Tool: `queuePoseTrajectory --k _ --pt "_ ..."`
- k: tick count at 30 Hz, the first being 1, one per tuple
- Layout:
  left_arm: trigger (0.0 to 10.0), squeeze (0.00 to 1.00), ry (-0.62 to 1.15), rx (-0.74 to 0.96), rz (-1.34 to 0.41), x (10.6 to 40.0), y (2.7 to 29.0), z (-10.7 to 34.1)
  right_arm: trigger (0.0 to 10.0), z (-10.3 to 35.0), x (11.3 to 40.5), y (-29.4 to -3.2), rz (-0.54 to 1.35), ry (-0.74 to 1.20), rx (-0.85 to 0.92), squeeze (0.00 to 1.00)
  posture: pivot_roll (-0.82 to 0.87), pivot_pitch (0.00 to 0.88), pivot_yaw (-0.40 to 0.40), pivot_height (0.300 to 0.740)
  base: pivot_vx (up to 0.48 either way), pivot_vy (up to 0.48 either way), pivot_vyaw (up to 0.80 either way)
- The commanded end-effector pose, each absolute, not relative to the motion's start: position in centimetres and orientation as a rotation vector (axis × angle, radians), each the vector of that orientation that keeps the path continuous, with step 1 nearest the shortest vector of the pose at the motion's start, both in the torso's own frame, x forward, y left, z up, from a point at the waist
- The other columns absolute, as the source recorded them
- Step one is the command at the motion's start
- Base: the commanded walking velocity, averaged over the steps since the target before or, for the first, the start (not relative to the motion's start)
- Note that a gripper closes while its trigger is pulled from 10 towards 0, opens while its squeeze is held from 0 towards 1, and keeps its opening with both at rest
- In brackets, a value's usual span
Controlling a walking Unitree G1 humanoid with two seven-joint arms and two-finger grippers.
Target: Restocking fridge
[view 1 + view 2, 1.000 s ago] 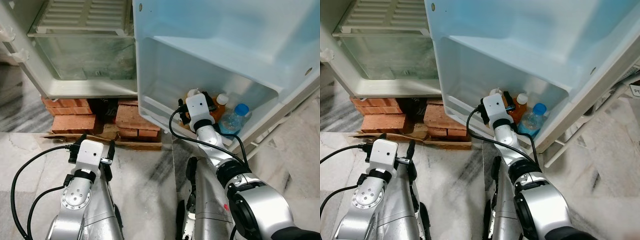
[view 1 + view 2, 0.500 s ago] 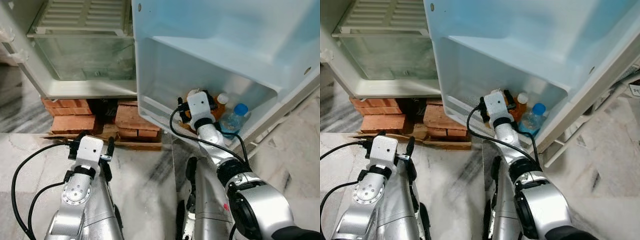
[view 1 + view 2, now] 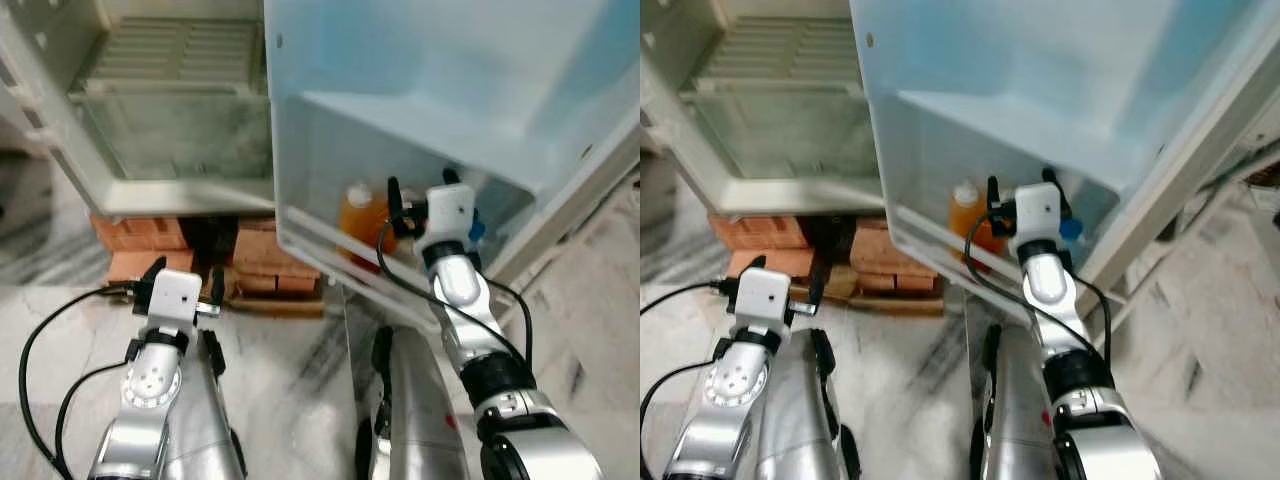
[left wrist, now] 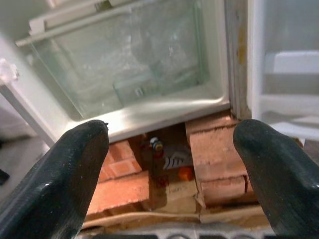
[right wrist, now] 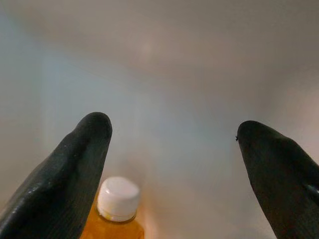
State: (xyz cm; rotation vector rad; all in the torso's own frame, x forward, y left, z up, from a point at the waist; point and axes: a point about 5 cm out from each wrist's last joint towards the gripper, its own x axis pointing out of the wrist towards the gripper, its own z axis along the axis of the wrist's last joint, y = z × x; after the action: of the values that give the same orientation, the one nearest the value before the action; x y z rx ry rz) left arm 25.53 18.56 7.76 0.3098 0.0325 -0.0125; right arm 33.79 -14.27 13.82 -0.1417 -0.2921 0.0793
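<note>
Two grippers were in frame, both spread wide and holding nothing. Right gripper [image 3: 418,190] was up inside the bottom shelf of the open fridge door [image 3: 430,90], wrist camera block white, black fingers [image 5: 65,174] pointing into the shelf. An orange juice bottle [image 3: 362,215] with a white cap [image 5: 118,198] stood upright in that shelf near its left end, just beside the right gripper and partly behind the shelf's front rail [image 3: 330,245]; in the right wrist view it sat low between the two fingers, nearer one of them, not touched by either. A blue bottle cap [image 3: 474,226] peeked out close behind the right wrist, toward the shelf's right end (bottle body hidden by the arm, couldn't tell more). Left gripper [image 3: 185,275] hung low in front of the fridge body, over the marble floor [image 3: 290,350], fingers [image 4: 60,179] wide apart, aimed at the base of the cabinet. Left wrist view showed the clear crisper drawer [image 4: 134,64] at the bottom of the fridge compartment, and under it the red bricks [image 4: 219,154] the fridge stood on, with a dark gap between the brick stacks holding some small debris. A flattened strip of cardboard [image 3: 265,305] lay along the front edge of the bricks. Head views were somewhat motion-blurred.
</note>
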Motion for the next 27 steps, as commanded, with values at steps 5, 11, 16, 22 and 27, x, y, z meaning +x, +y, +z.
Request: queuePoseTrajectory --k 5,11,16,22,27 --pt "10.0 0.00 0.035 0.297 -0.020 25.6 18.3 7.4 10.0 13.7 31.4 -14.3 0.104 -0.281 -0.090 0.00 0.05 0.000 -0.031 0.447 0.000 0.000 0.00" --pt "10.0 0.00 0.032 0.283 -0.018 25.4 18.5 7.2 10.0 13.2 29.2 -14.8 0.162 -0.242 -0.004 0.00 0.04 0.000 -0.028 0.447 0.000 0.000 0.00" --pt "10.0 0.00 0.035 0.259 -0.019 24.8 18.7 7.1 10.0 12.5 27.4 -15.6 0.133 -0.201 0.010 0.00 0.03 0.000 -0.021 0.477 0.000 0.000 0.00" --pt "10.0 0.00 0.002 0.223 -0.030 24.7 18.2 7.7 10.0 12.6 25.8 -15.5 0.183 -0.176 0.054 0.00 0.02 0.000 -0.014 0.517 0.000 0.000 0.00" --pt "10.0 0.00 0.004 0.219 -0.053 24.8 17.9 7.6 10.0 14.4 25.6 -14.1 0.367 -0.197 0.136 0.00 0.01 0.000 -0.010 0.542 0.000 0.000 0.00"
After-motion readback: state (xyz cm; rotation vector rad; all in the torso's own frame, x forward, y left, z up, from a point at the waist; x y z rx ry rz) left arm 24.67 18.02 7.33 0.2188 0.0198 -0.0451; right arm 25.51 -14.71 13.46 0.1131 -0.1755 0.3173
